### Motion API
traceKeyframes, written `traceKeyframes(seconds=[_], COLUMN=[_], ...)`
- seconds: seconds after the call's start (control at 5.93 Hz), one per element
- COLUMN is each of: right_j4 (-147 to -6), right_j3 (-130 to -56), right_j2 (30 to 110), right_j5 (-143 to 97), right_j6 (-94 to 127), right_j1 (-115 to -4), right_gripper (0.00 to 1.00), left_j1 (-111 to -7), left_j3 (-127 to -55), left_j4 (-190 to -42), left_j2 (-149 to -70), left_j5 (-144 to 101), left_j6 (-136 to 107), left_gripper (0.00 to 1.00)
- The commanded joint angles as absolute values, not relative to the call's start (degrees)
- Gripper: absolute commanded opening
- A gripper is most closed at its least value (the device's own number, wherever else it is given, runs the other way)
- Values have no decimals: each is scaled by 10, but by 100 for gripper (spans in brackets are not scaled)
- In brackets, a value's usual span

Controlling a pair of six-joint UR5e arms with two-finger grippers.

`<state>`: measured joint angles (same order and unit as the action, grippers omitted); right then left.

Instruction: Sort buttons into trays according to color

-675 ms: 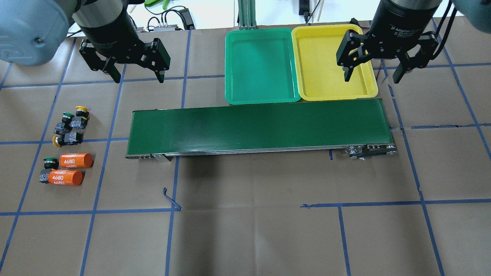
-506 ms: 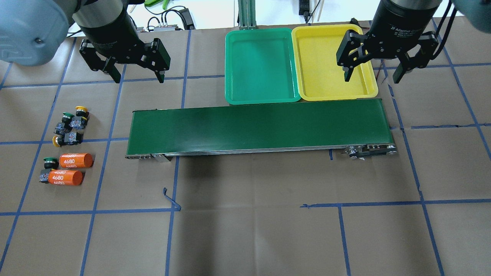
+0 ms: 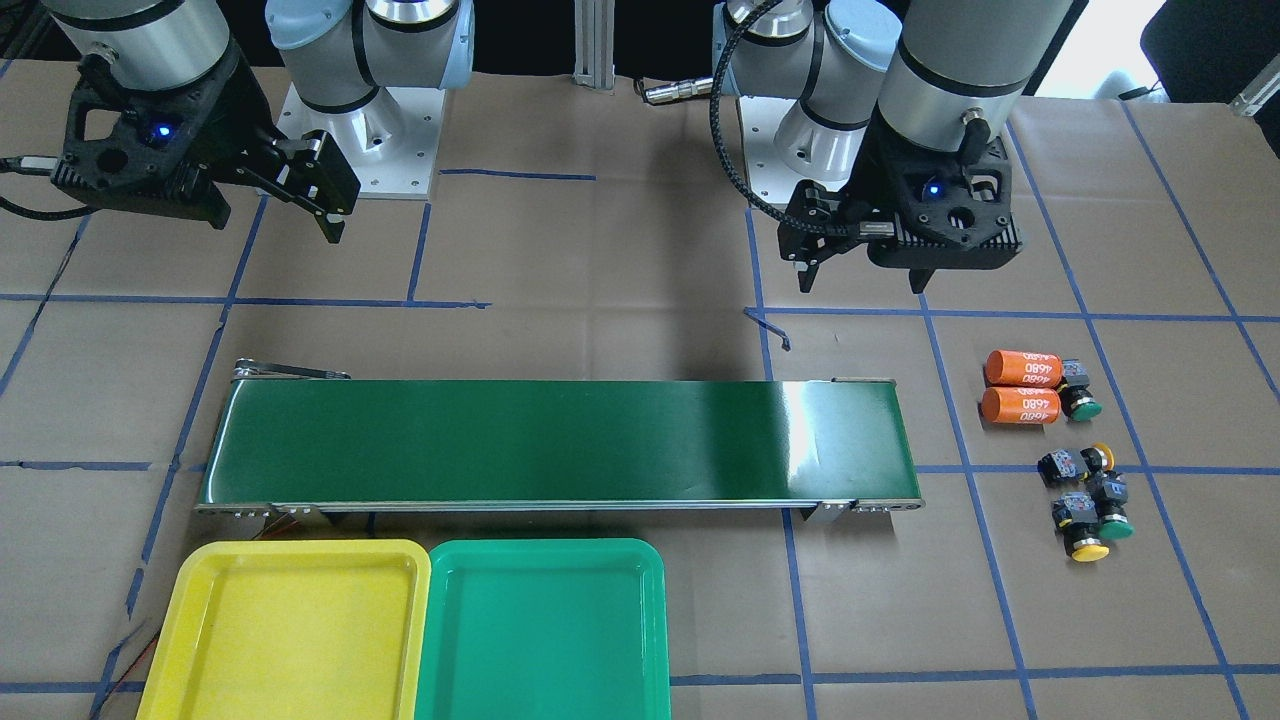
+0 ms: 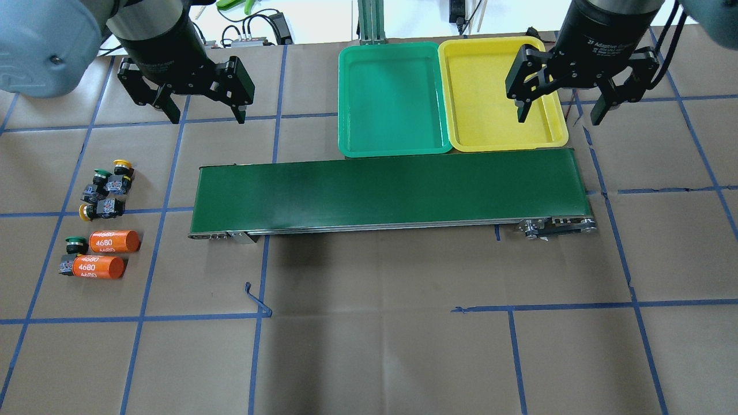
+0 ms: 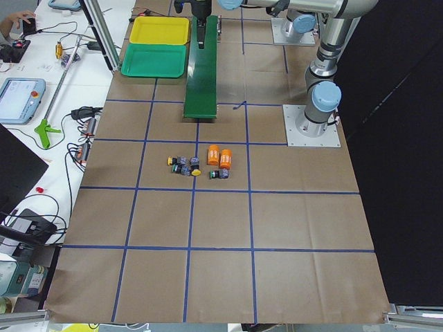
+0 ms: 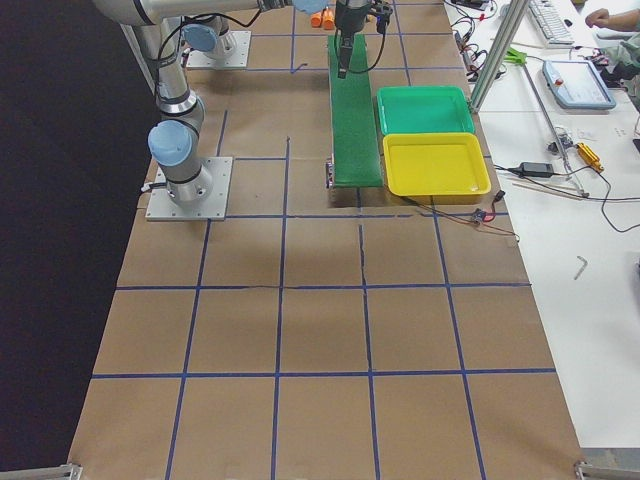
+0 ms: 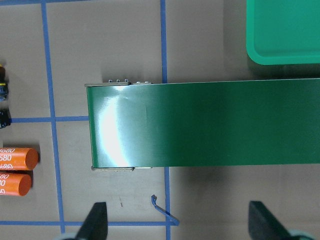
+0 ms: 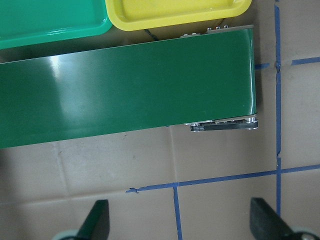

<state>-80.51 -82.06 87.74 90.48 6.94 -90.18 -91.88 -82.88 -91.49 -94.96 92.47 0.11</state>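
Observation:
Four buttons lie at the table's left. Three of them, a yellow one (image 4: 121,166), a green one (image 4: 102,173) and a yellow one (image 4: 85,215), lie in a cluster. A second green one (image 4: 75,243) lies beside the orange cylinders. The green tray (image 4: 392,98) and the yellow tray (image 4: 484,86) stand side by side beyond the belt, both empty. My left gripper (image 4: 207,120) is open and empty, raised high above the belt's left end, away from the buttons. My right gripper (image 4: 558,120) is open and empty high above the belt's right end.
A long dark green conveyor belt (image 4: 386,193) lies across the middle, in front of the trays. Two orange cylinders marked 4680 (image 4: 114,241) lie next to the buttons. Blue tape lines grid the brown table cover. Cables and equipment lie beyond the far edge.
My left gripper has shifted very slightly to the left and away. The right gripper, the buttons and the trays have not moved.

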Motion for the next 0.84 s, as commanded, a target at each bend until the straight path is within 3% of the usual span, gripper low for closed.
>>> traceKeyframes(seconds=[0.0,0.34,0.67], right_j4=[-805,-804,-805], right_j3=[-821,-820,-821], right_j2=[878,878,878], right_j5=[905,905,904], right_j6=[69,69,69], right_j1=[-902,-903,-902], right_gripper=[100,100,100], left_j1=[-852,-798,-687], left_j3=[-840,-845,-897], left_j4=[-927,-935,-921], left_j2=[-946,-950,-957], left_j5=[921,926,927], left_j6=[93,209,445], left_gripper=[99,99,98])
